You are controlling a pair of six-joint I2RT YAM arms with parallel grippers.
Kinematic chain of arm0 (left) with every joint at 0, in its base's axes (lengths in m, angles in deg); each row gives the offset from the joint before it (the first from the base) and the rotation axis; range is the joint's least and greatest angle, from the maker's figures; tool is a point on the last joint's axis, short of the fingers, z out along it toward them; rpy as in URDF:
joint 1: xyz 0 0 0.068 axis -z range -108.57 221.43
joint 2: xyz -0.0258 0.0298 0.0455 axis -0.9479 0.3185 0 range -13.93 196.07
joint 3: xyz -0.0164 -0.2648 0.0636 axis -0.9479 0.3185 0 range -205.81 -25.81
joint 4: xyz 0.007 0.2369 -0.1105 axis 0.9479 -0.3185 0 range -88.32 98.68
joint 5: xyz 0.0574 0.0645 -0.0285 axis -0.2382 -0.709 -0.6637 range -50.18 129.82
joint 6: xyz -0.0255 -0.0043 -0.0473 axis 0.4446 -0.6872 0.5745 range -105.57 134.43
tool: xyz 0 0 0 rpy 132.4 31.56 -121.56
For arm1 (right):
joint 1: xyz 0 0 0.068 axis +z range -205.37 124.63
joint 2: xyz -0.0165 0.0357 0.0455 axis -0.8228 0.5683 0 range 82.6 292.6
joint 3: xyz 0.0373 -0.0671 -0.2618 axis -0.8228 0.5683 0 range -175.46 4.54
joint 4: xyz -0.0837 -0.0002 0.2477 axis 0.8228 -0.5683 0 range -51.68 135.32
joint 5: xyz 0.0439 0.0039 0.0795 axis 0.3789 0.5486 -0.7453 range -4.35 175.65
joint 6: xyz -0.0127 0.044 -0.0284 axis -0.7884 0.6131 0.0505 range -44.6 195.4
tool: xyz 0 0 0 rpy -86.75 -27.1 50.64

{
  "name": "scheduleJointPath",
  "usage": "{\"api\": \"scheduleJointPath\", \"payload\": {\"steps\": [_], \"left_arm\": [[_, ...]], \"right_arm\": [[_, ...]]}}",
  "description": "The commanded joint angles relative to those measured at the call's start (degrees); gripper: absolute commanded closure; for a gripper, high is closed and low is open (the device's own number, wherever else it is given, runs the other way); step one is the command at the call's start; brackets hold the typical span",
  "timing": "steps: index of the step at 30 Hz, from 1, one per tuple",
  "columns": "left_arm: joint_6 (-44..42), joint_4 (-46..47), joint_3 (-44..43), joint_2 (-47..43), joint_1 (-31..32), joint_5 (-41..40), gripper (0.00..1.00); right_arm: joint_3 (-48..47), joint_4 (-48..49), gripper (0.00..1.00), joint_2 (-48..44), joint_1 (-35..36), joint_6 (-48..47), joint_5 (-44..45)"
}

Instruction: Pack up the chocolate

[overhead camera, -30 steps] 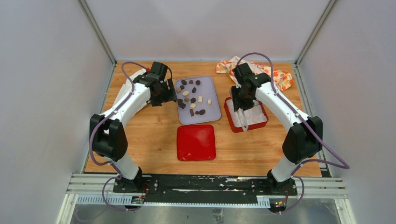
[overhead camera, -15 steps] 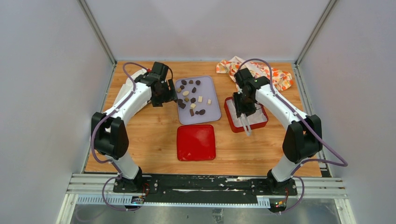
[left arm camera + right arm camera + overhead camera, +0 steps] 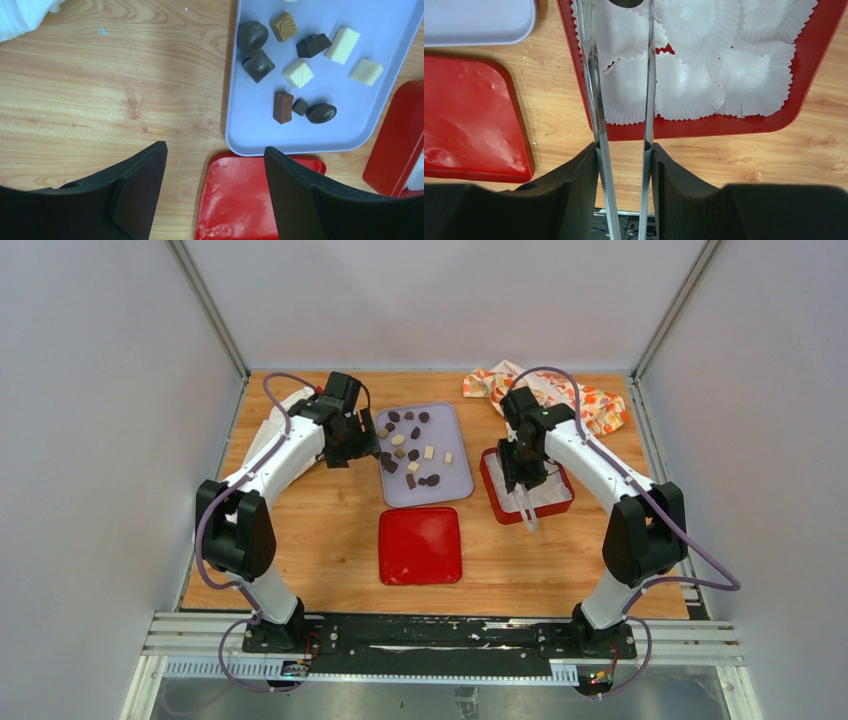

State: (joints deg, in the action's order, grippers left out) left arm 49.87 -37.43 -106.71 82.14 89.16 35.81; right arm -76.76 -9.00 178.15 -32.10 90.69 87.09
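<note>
The left gripper (image 3: pixel 215 155) hangs spread wide and empty over the wooden table (image 3: pixel 100 100), at 9 o'clock of the lavender tray (image 3: pixel 250 135) where the chocolate (image 3: pixel 282 106) lies scattered. The right gripper (image 3: pixel 624 150) pinches metal tongs (image 3: pixel 594 90) above the paper cups (image 3: pixel 684 85) in the red box (image 3: pixel 724 127), at the tray's 3 o'clock.

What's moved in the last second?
The right hand, shut on the tongs, pulled them slightly back toward the robot over the red box. Nothing grabbed or released. The open left hand and the chocolates on the tray stayed put.
</note>
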Motion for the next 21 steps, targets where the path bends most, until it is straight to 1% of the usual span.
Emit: {"api": "scheduleJointPath", "payload": {"steps": [1, 16, 21], "left_arm": [[-0.23, 0.76, -2.24, 0.71, -0.51, 0.23, 0.24], [-1.12, 0.75, -2.83, 1.73, -0.51, 1.11, 0.24], [-1.42, 0.67, -3.24, 2.2, -0.51, 1.35, 0.24]], "right_arm": [[-0.68, -0.43, 1.0, 0.67, -1.08, -0.91, 0.06], [0.28, -0.02, 1.0, 1.65, -1.3, -0.08, -0.51], [0.98, 0.0, 0.95, 3.48, -1.29, 0.16, -0.49]]}}
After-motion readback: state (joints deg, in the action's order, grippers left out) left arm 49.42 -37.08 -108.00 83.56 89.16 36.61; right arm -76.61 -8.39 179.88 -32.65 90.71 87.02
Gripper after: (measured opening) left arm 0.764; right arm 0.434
